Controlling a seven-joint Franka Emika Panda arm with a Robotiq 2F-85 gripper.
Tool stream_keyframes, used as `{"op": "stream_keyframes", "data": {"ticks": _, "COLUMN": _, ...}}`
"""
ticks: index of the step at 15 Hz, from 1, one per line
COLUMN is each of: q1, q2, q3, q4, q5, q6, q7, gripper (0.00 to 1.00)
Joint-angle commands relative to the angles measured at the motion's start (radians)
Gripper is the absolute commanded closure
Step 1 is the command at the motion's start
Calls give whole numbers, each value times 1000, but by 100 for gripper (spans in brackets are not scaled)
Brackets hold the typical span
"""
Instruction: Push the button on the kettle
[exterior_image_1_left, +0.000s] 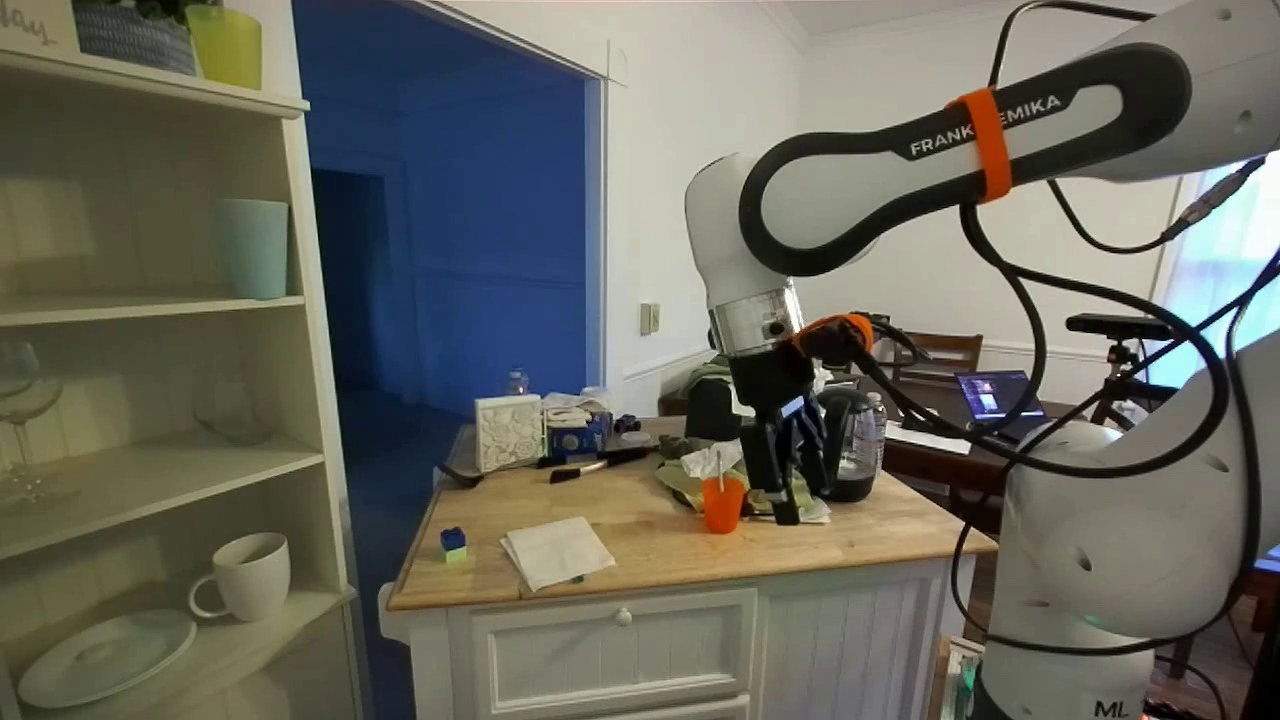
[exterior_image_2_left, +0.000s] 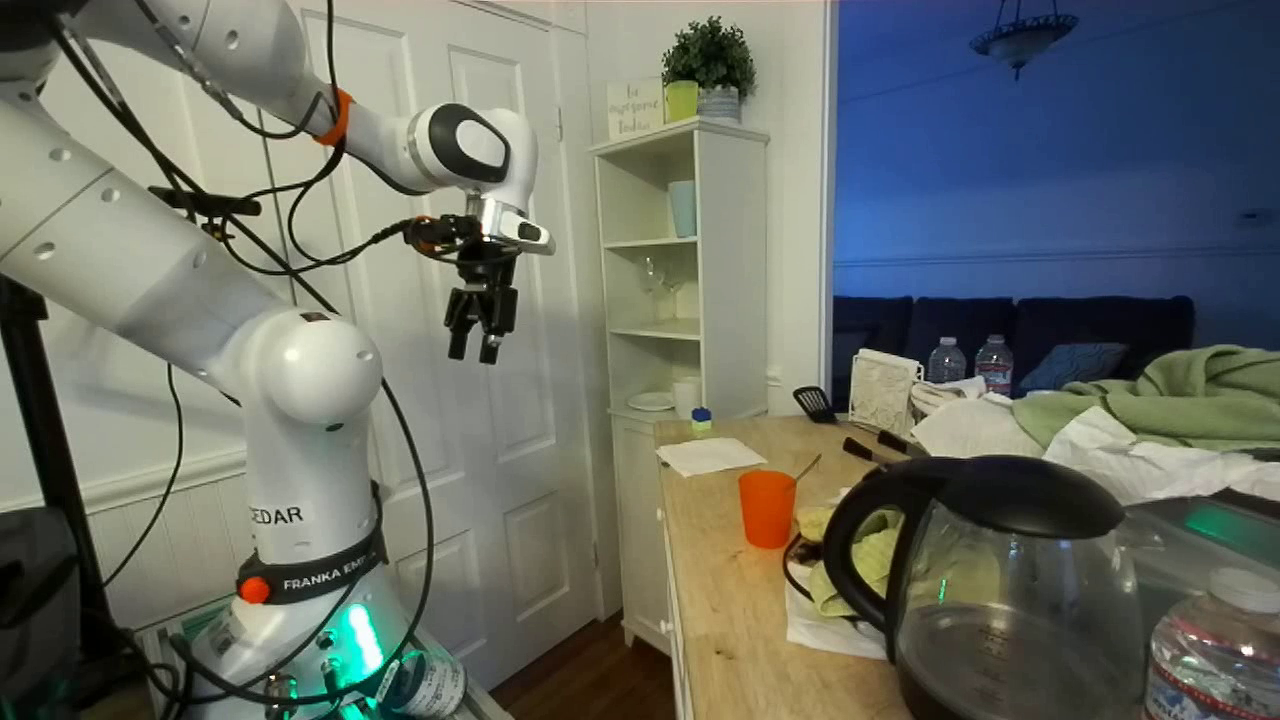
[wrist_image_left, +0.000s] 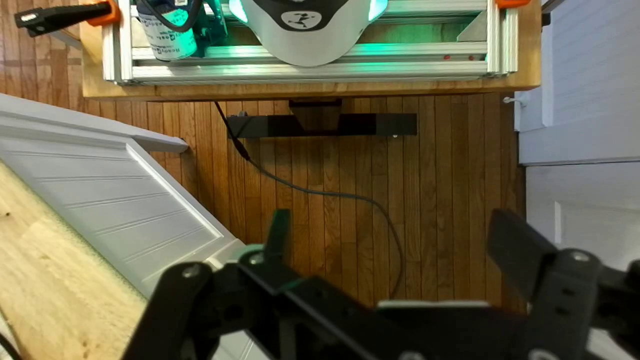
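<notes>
We log the kettle (exterior_image_2_left: 1005, 590) on the pale wooden counter (exterior_image_2_left: 720, 560) in an exterior view: clear rounded jug, smooth black lid (exterior_image_2_left: 1035, 497), looped black handle (exterior_image_2_left: 862, 500). Low inside, perhaps water; reflections blur our reading. A clear plastic bottle (exterior_image_2_left: 1212, 655) stands upright near it. Tapered orange cup (exterior_image_2_left: 767, 512) holds a thin stick (exterior_image_2_left: 808, 467). In the wrist view, we see the gripper (wrist_image_left: 390, 225) spread wide above narrow floor planks (wrist_image_left: 325, 240).
</notes>
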Motion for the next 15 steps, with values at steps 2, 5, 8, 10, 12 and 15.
{"op": "stream_keyframes", "data": {"ticks": 2, "q1": -22, "q2": 8, "q3": 1, "q4": 6, "q5": 5, "q6": 35, "q7": 32, "gripper": 0}}
{"op": "stream_keyframes", "data": {"ticks": 5, "q1": -97, "q2": 35, "q3": -35, "q4": 31, "q5": -20, "q6": 185, "q7": 85, "gripper": 0}}
{"op": "stream_keyframes", "data": {"ticks": 8, "q1": -192, "q2": 82, "q3": -94, "q4": 72, "q5": -56, "q6": 309, "q7": 96, "gripper": 0}}
{"op": "stream_keyframes", "data": {"ticks": 10, "q1": -258, "q2": 133, "q3": -139, "q4": 100, "q5": -81, "q6": 413, "q7": 100, "gripper": 0}}
{"op": "stream_keyframes", "data": {"ticks": 12, "q1": -321, "q2": 181, "q3": -167, "q4": 125, "q5": -118, "q6": 510, "q7": 125, "gripper": 0}}
{"op": "stream_keyframes", "data": {"ticks": 15, "q1": -408, "q2": 234, "q3": -187, "q4": 143, "q5": -185, "q6": 642, "q7": 187, "gripper": 0}}
